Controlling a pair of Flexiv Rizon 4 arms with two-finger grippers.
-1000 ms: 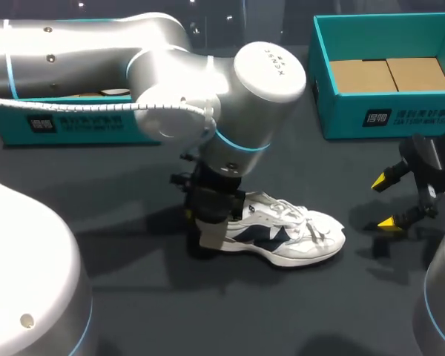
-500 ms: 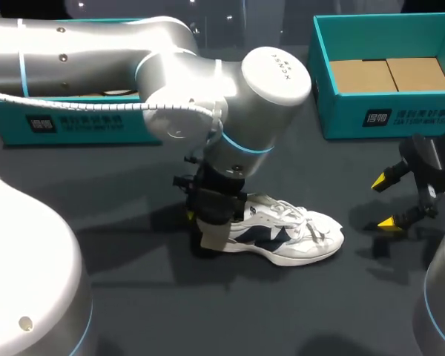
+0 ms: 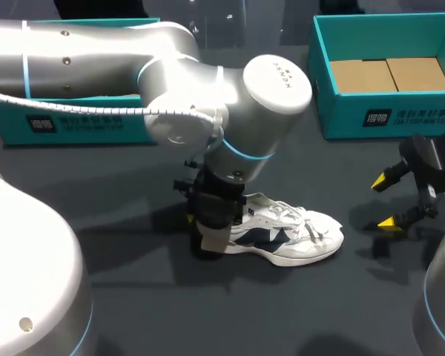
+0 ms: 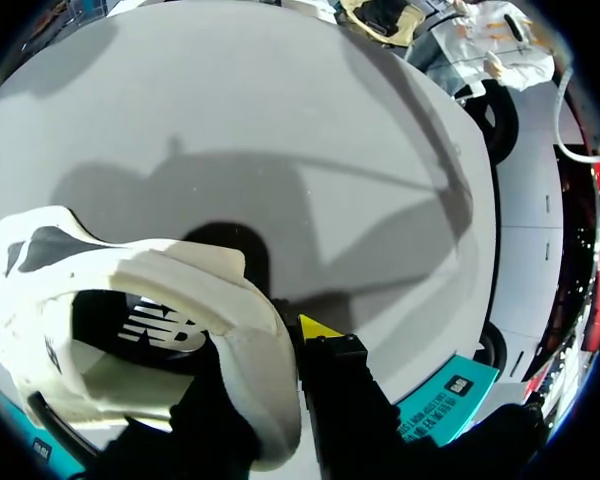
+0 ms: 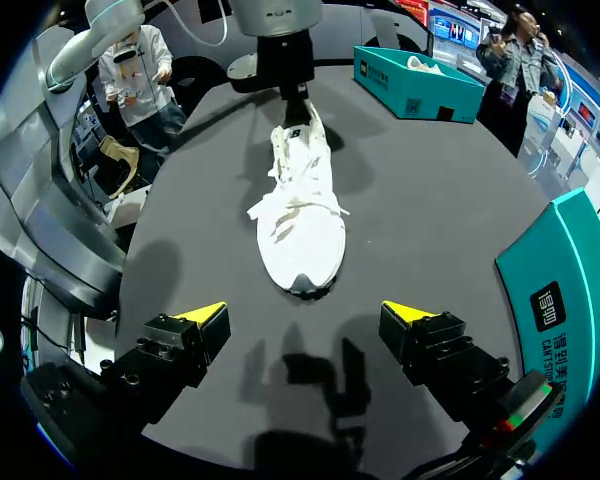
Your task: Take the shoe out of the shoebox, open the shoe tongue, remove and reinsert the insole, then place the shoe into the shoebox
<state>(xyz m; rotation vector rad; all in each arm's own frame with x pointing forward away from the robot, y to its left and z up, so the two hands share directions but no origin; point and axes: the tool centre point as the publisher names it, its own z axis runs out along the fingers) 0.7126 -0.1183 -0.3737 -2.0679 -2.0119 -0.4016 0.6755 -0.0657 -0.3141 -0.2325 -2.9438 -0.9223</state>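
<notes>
A white shoe with dark navy panels (image 3: 297,233) lies on its sole on the dark table, toe pointing right. My left gripper (image 3: 211,239) comes down on its heel and is shut on the heel collar. In the left wrist view one finger sits inside the shoe (image 4: 130,290) and the yellow-tipped finger (image 4: 318,328) presses the outside of the heel. My right gripper (image 3: 389,200) hangs open to the right of the toe, holding nothing. From the right wrist view the shoe (image 5: 302,215) lies ahead of the open right gripper (image 5: 310,320), toe towards it.
An open teal shoebox (image 3: 386,119) with a brown cardboard floor stands at the back right. A second teal box (image 3: 74,122) stands at the back left, partly behind my left arm; the right wrist view shows another shoe in it (image 5: 420,85).
My left arm's upper links have shifted slightly to the right while the grip on the heel holds. The shoe has barely moved. The right arm is still.
</notes>
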